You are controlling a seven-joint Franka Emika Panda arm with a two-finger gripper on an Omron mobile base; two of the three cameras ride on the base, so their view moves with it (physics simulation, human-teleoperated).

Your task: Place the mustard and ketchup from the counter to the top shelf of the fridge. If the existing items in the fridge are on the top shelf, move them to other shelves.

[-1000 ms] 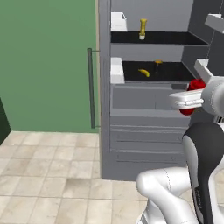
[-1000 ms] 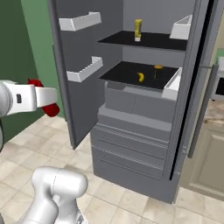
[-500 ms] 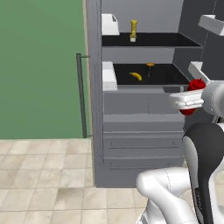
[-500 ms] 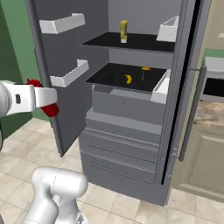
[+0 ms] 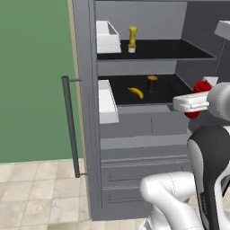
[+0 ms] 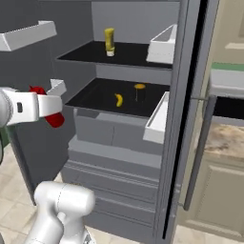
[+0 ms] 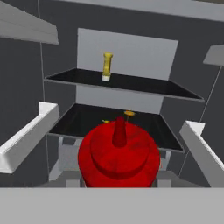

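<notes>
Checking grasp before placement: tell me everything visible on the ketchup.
The ketchup is a small glossy red squeeze bottle, plastic-looking, with a stepped shoulder and a pointed red nozzle that aims up and back, away from the open fridge. It is clamped in the gripper, off every shelf, at about lower-shelf height in front of the interior. Nothing else touches it.

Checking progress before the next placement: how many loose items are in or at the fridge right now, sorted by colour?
Yellow: 2, the mustard bottle on the top shelf and the banana on the shelf below.
Red: 1, the ketchup bottle held in the gripper.
Dark with orange top: 1, the can beside the banana.
Total: 4
</notes>
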